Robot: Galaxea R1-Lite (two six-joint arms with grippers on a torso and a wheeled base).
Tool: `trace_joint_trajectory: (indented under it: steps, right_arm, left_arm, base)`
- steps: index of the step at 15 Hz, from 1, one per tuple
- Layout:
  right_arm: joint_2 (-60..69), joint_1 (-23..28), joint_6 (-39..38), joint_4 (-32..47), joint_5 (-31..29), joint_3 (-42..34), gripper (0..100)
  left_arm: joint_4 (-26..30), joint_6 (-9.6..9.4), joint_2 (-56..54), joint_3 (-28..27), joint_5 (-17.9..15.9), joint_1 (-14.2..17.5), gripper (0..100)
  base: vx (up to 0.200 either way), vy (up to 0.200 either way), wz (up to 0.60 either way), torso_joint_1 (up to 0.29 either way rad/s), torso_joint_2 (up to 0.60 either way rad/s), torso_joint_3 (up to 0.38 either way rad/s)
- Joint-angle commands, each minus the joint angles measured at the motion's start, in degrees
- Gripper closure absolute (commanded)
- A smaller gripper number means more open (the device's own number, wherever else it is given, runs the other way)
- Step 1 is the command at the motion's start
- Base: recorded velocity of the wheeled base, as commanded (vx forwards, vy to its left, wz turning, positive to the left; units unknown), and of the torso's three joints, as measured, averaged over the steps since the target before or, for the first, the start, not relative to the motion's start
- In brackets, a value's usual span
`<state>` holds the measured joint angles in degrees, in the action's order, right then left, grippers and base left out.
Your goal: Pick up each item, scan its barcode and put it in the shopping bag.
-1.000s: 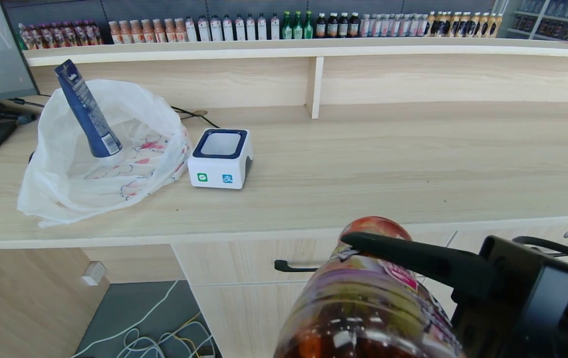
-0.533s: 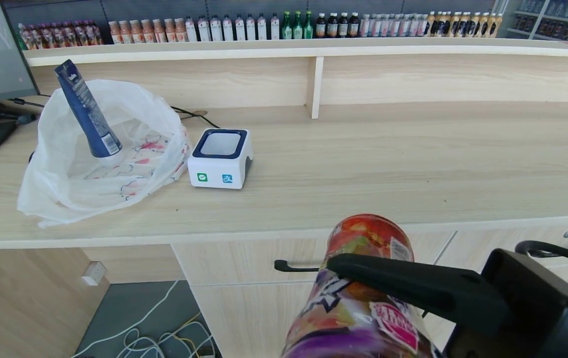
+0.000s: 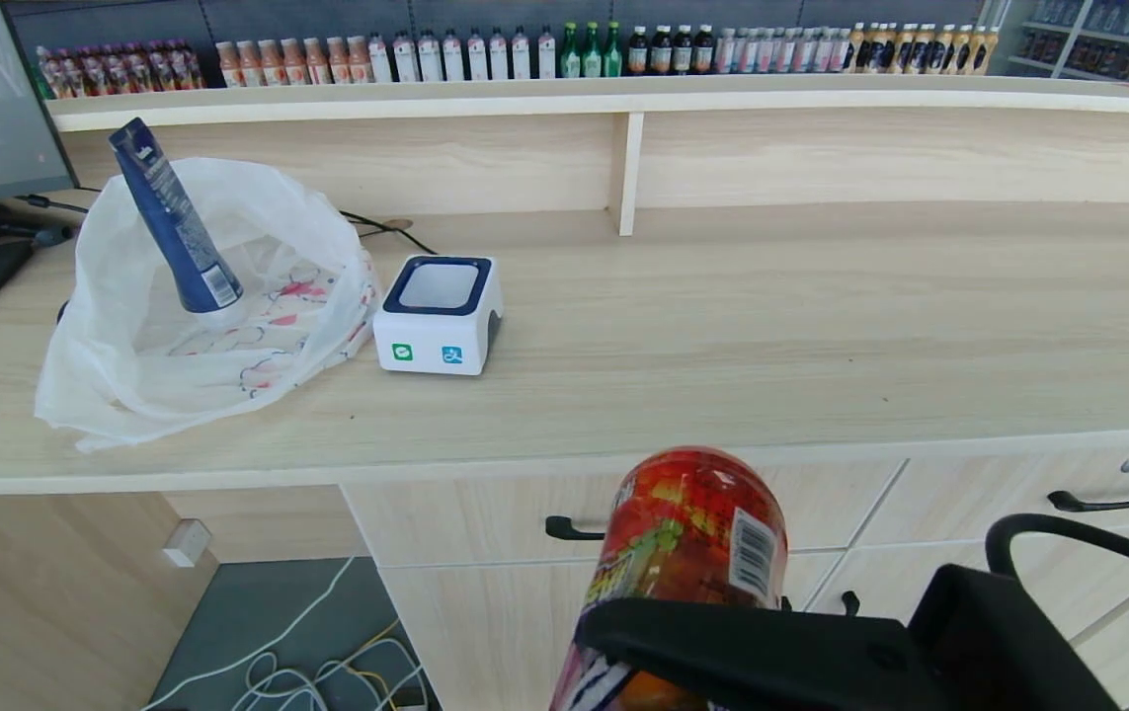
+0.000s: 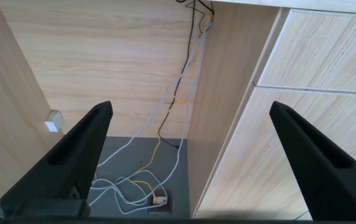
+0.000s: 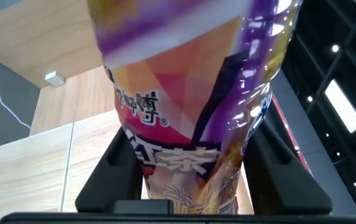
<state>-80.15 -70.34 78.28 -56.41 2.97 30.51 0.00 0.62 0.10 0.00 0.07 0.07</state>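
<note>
R gripper hugs the bottle, one finger each side. Bottle is low, in front of the counter edge, long way pointing up and fwd. Its barcode faces up, not at the scanner. Scanner sits fwd and left on the counter, bag just beside it. L gripper has fingers spread wide, holding nothing, so R arm is nearer. Count: 1 bottle, 1 tube in bag, 1 scanner, 1 bag.

The bottle bears a barcode on its side and large printed characters on its label. The scanner has a green sign and a blue sign on its front; the blue tube carries a small barcode patch.
</note>
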Motion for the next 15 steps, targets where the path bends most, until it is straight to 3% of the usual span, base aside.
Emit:
trace_joint_trajectory:
  steps: [1,10,15]
  right_arm:
    - [-0.9,-0.2,1.5,0.0,0.1,0.8,100]
    - [-0.9,-0.5,13.9,-0.2,0.5,1.7,100]
    - [-1.4,-0.9,15.5,-2.3,0.5,1.1,100]
  left_arm:
    - [0.0,-0.01,0.0,0.0,0.0,0.0,0]
    - [0.0,-0.01,0.0,0.0,0.0,0.0,0]
    - [0.0,0.08,0.0,0.0,0.0,0.0,0]
  base:
    - [0.0,0.0,0.0,0.0,0.0,0.0]
    - [0.0,0.0,0.0,0.0,0.0,0.0]
    - [0.0,0.0,0.0,0.0,0.0,0.0]
